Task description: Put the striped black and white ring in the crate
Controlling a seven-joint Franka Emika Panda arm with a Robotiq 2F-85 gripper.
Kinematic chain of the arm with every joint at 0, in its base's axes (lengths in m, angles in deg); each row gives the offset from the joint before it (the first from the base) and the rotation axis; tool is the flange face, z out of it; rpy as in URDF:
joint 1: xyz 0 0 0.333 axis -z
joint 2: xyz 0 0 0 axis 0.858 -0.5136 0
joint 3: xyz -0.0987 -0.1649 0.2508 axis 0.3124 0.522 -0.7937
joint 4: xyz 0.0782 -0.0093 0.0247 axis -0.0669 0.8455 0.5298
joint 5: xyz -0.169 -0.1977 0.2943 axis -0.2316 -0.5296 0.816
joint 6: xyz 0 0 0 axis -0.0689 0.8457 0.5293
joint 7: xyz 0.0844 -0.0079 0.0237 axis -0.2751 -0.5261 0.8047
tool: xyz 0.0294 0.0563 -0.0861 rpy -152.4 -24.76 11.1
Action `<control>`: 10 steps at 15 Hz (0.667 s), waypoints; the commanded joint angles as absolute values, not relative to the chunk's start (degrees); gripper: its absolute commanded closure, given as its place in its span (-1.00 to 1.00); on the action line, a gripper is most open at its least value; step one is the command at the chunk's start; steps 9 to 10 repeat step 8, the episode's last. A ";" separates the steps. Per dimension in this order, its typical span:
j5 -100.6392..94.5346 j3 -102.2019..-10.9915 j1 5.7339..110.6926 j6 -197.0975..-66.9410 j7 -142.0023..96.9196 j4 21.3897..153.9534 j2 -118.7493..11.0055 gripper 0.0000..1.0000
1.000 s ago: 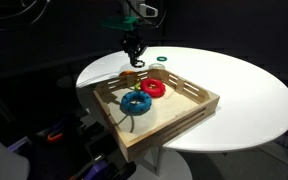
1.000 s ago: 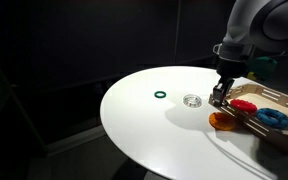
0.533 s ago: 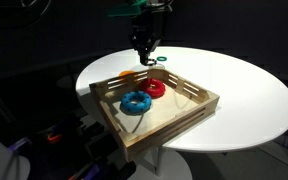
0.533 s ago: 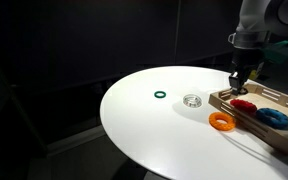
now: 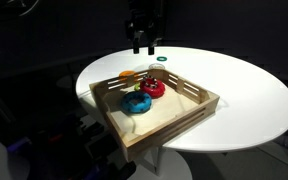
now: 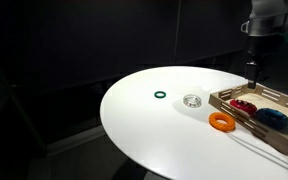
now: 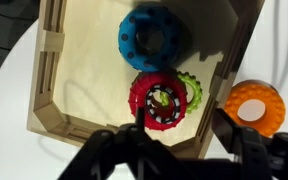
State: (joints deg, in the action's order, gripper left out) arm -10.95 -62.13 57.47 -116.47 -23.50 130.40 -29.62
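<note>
Striped black and white ring (image 6: 192, 100) lay on top of the red ring, inside the crate (image 6: 224, 101); the wrist view showed it most clearly. A small green ring (image 6: 160, 96) sat out on the white counter, and an orange ring (image 6: 221, 121) lay just beside the crate's wall. The claw (image 7: 184, 150) hung above the crate's edge, fingers spread wide, holding nothing. Looking straight down, the wrist view caught the crate's load: a blue ring (image 7: 149, 35), the striped ring, and a red ring (image 7: 159, 100) overlapping a green toothed one (image 7: 192, 92).

Both exterior views look from beyond the table's (image 5: 244, 100) edge, sharing the crate (image 5: 174, 122); our wrist view looks closely, straight down into it.
</note>
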 commanded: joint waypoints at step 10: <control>-10.88 -62.37 57.85 -111.38 -20.99 130.10 -24.91 -1.00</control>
